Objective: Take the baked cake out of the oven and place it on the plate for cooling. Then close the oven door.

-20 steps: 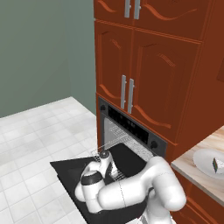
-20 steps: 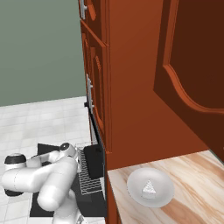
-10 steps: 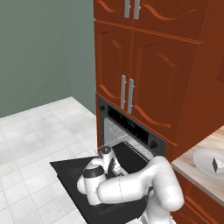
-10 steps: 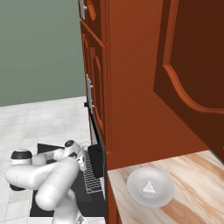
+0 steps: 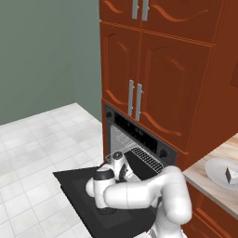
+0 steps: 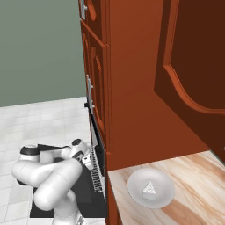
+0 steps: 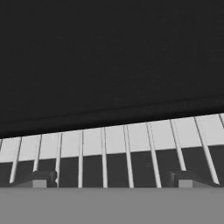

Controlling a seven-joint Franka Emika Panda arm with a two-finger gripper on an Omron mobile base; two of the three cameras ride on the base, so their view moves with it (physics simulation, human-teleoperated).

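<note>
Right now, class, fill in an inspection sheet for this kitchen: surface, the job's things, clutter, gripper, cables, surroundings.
Surface: pale wood counter at the right of the oven; white tiled floor.
Job's things: baked cake lies on the plate on the counter; oven has its oven door folded down flat; wire rack lies bare.
Clutter: nothing seen.
Gripper: gripper open, holding nothing, its fingertips just over the wire rack at the oven's mouth.
Cables: nothing seen.
Surroundings: red-brown cabinets with silver handles; grey-green wall.
</note>
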